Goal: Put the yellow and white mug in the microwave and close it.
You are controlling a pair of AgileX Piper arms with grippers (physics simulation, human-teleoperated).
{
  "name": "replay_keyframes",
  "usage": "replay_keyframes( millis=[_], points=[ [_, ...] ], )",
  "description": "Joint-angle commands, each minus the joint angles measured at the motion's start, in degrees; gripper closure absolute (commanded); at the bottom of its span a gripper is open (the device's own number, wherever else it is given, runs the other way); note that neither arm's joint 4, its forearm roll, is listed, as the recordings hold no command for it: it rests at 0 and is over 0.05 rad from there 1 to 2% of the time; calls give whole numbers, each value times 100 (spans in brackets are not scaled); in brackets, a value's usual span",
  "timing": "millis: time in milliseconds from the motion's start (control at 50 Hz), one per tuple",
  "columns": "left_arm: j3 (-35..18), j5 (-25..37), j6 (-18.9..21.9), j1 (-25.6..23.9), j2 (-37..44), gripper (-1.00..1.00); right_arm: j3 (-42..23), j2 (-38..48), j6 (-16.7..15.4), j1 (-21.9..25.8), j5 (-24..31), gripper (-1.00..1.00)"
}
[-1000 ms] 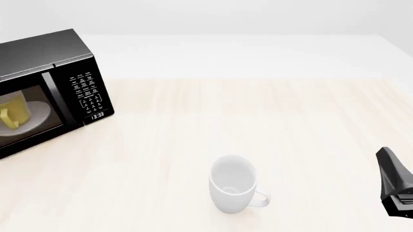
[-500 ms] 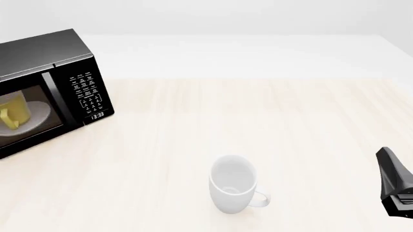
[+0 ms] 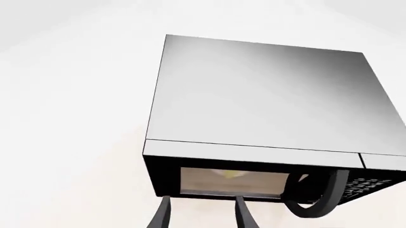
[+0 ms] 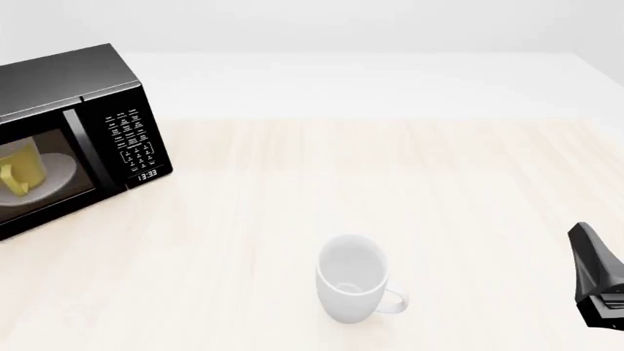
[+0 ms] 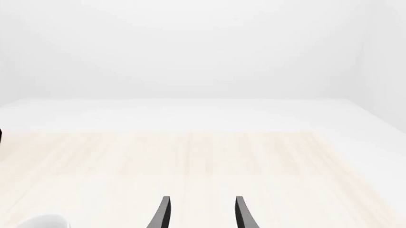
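Note:
The black microwave stands at the table's far left with its windowed door shut. Through the window I see the yellow and white mug upright on the round white plate. In the left wrist view the microwave fills the frame from above, with a trace of the yellow mug behind the glass. My left gripper hovers open just in front of the door, holding nothing. My right gripper is open and empty over the table; only a black part of the right arm shows at the front view's right edge.
A larger all-white mug stands upright near the front middle of the wooden table, left of the right arm; its rim shows in the right wrist view. The microwave's keypad faces the table's middle.

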Motion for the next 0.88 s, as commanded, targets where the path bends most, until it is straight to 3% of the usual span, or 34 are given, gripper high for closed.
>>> replay_keyframes(
  millis=[20,440,880],
  points=[
    [11,398,143,-102,-915,-100,0,1,1,-1,0,-100],
    [-152,1627,298,-41,-2327,-100,0,-1,0,2,0,-100],
    [-1008,2921,30,-205,-3386,-100,0,0,-1,-1,0,-100]
  ],
)
